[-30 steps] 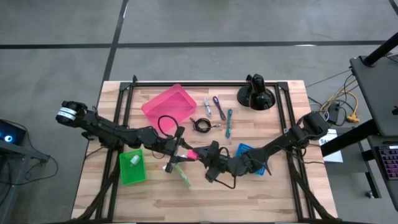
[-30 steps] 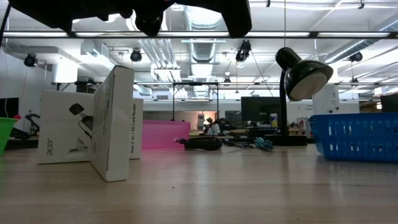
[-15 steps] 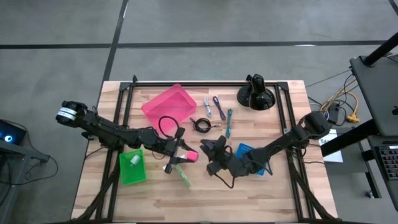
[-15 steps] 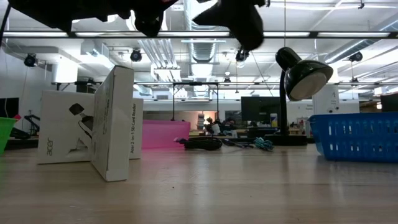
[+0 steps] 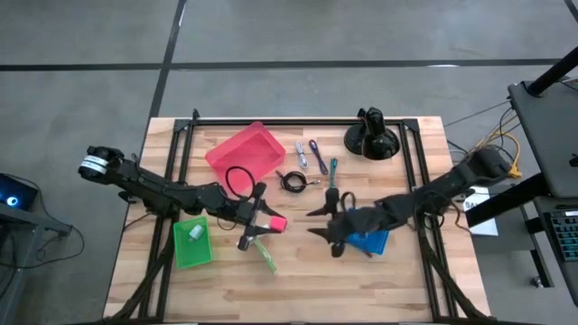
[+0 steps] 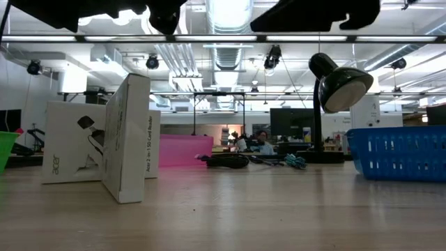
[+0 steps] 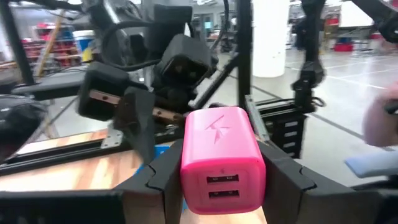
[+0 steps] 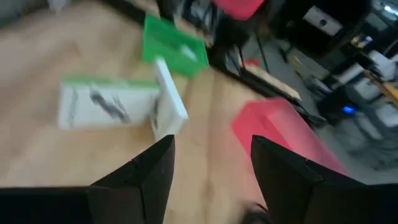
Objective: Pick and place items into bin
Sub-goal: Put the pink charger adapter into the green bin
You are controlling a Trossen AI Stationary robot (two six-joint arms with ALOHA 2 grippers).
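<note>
My left gripper (image 5: 269, 222) hovers mid-table, shut on a pink charger block (image 5: 279, 223) with two USB ports (image 7: 222, 186). My right gripper (image 5: 313, 223) is open, just right of that block and apart from it, above the blue bin's left edge (image 5: 354, 217). A black coiled cable (image 5: 291, 181) lies flat on the table beside the pink bin (image 5: 246, 152). Purple, white and teal bundled cables lie flat to its right. A white-and-green box (image 5: 263, 249) stands below the left gripper. My left gripper pinches the pink charger block by its two side faces (image 7: 186, 168), one finger (image 7: 163, 179) on each side. The fingers come level from the table's left. The block is lifted clear of the table, its USB end toward the wrist camera.
A green bin (image 5: 191, 241) sits near the left arm. The black domed lamp mount (image 5: 372, 137) stands at the far edge. White boxes (image 6: 97, 143) and the blue bin (image 6: 397, 153) show in the low view. Bare wood lies along the near edge.
My right gripper has drawn away from the pink block toward the table's right edge, sinking as it went, and now hangs over the blue bin's left side. The left gripper and the block have kept still.
</note>
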